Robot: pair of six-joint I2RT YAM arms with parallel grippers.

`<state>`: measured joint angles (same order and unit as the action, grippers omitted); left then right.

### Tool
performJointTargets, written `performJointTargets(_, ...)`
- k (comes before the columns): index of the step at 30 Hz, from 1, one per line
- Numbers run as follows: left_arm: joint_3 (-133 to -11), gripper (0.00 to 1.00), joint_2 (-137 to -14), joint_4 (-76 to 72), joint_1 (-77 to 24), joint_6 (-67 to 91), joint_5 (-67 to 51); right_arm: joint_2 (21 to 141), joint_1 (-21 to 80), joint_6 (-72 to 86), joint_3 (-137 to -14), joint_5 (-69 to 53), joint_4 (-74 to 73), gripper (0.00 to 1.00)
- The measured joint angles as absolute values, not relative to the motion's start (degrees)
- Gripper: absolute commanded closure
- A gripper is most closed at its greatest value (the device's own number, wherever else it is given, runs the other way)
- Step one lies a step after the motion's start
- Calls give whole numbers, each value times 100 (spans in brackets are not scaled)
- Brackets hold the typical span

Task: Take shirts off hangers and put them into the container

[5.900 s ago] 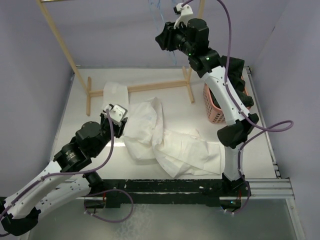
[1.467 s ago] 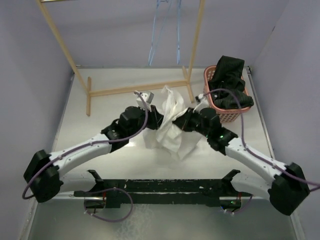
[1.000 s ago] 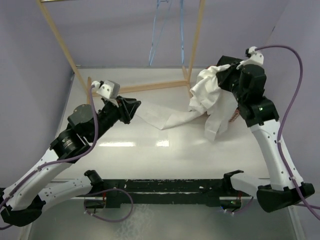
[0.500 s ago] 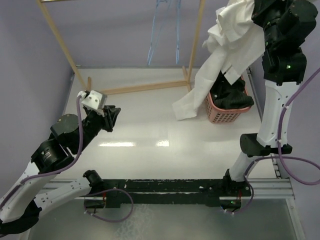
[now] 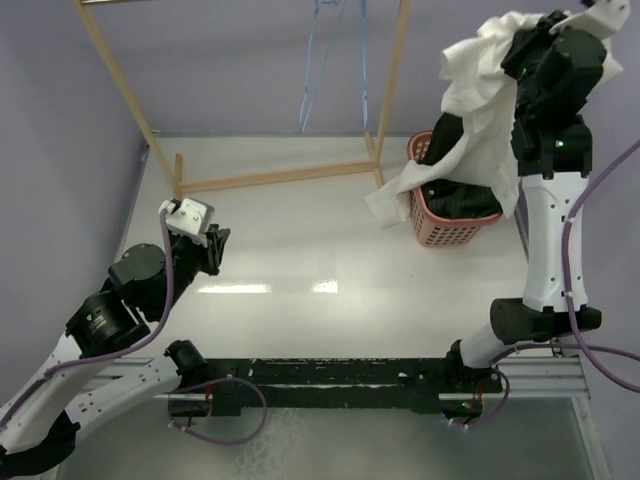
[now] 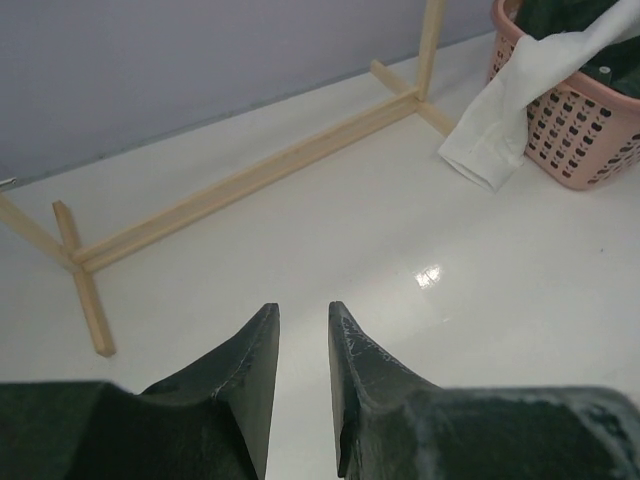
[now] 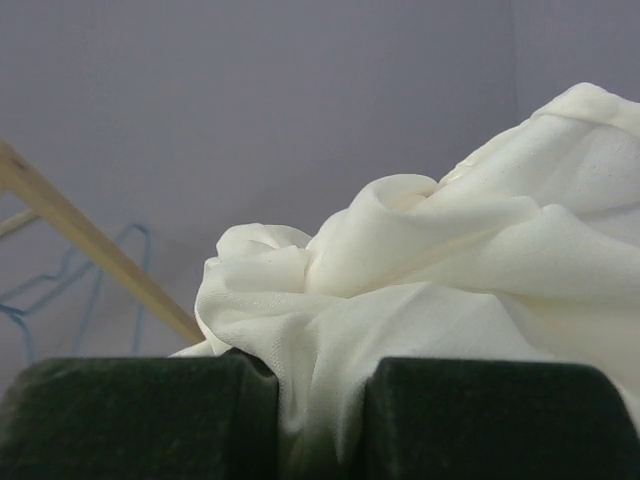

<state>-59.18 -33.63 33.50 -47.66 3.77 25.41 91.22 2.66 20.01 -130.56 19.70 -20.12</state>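
Observation:
High at the top right, my right gripper [image 5: 517,52] is shut on the white shirt [image 5: 480,90], and cloth is pinched between its jaws [image 7: 320,375]. The shirt hangs down over the salmon-pink container [image 5: 455,228]. Its lowest sleeve [image 5: 385,205] trails outside the container's left wall, as the left wrist view also shows [image 6: 495,140]. A black shirt [image 5: 450,190] lies inside the container. Two light-blue hangers [image 5: 330,60] hang bare from the rack. Low on the left, my left gripper [image 5: 215,248] has its jaws a little apart with nothing between them [image 6: 303,318].
The wooden rack stands at the back, with its foot bar [image 5: 270,177] across the table, a tall pole [image 5: 120,80] on the left and another pole [image 5: 390,70] beside the container. The purple wall lies behind. The table's right edge [image 5: 540,290] runs close to the container.
The right arm lifted the white shirt off the table and carried it right, over the container. The left arm let the cloth go and drew back to the left.

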Motion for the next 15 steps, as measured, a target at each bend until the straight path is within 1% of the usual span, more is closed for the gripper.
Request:
performJointTargets(4,-5911,70,-3551,3472,-4766,366,2550,8853,266,1946,-11159,2073,-1737,100)
performJointTargets(7,-5828,69,-3485,3516,-4766,336,2591,9137,259,1949,-10259,2110,-1682,100)
performJointTargets(10,-5651,69,-3262,3535,-4766,329,2630,9564,257,1975,-9848,2064,-1699,100)
performJointTargets(15,-5325,69,-3020,3535,-4766,333,2687,10077,257,2069,-9719,1938,-1723,100)
